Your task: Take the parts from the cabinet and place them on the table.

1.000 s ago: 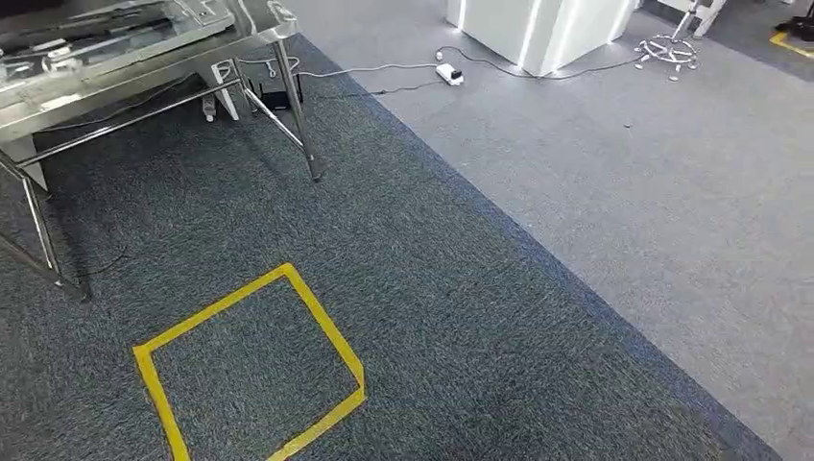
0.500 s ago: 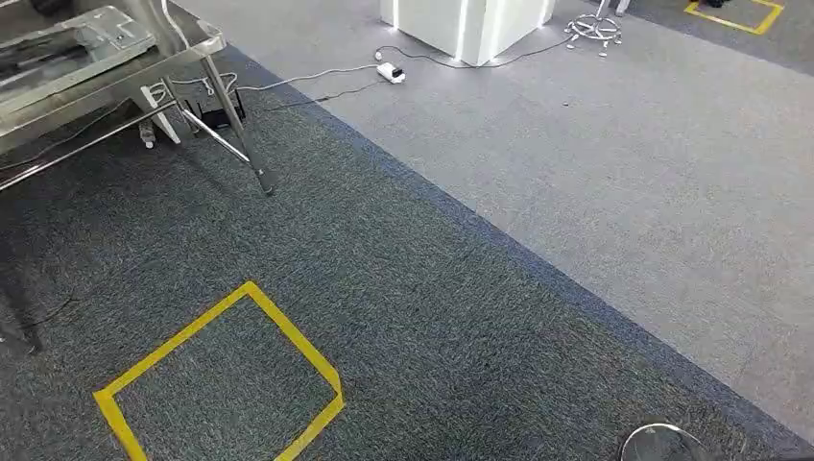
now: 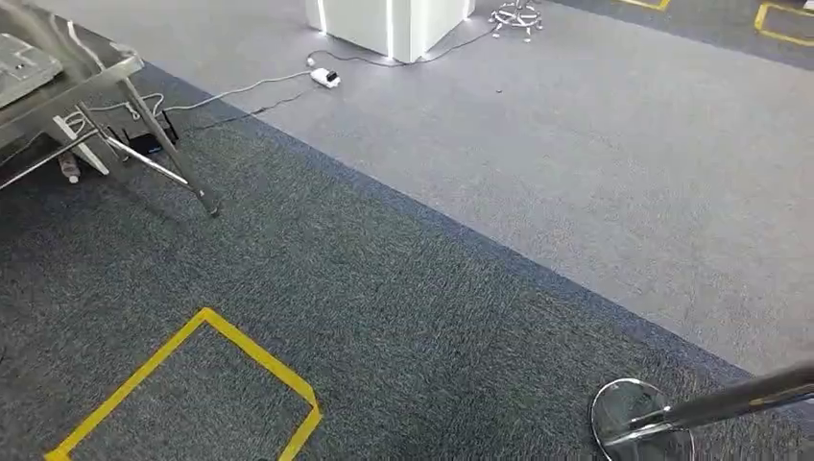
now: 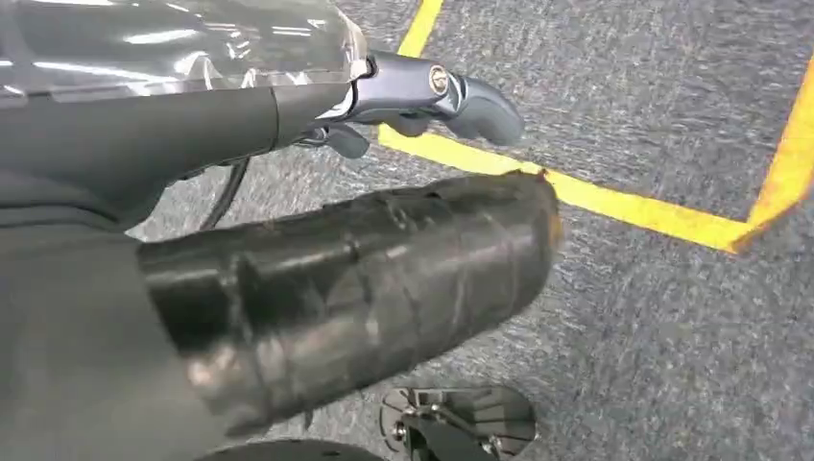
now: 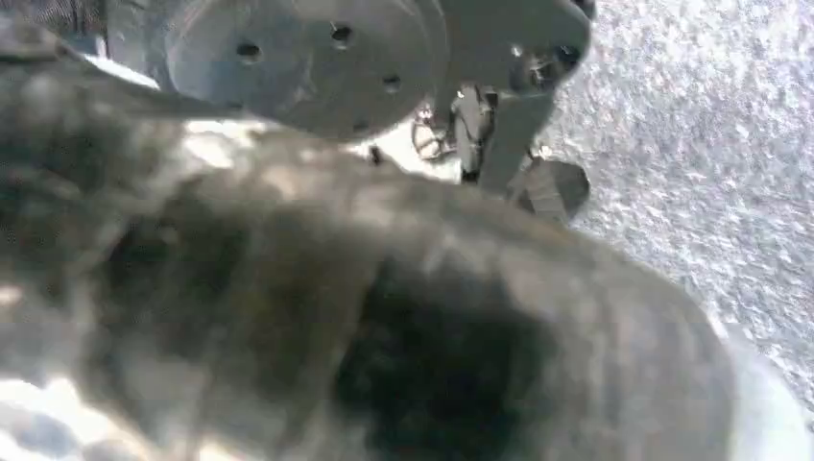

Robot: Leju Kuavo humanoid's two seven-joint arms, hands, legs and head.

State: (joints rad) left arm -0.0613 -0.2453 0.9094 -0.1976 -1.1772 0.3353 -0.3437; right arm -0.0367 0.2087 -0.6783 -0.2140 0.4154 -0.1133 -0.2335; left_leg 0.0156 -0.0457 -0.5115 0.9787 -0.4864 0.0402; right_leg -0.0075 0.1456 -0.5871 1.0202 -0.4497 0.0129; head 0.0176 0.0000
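Shiny steel-framed desk [image 3: 91, 82]: lies well off toward the left hand [image 4: 422, 96] side; both hands hang floorward, fingers' state cannot be told; cabinet partly seen.

The table [image 3: 67, 91] is cut off at the head view's upper left edge, so what lies on it cannot be made out. Beyond it, the white cabinet [image 3: 389, 21] shows its base alone (the rest is cropped). The right hand [image 5: 365, 327] is a blur, and its fingers cannot be told.

Black thumb [image 4: 346, 288], lighter fingers [image 4: 437, 91]
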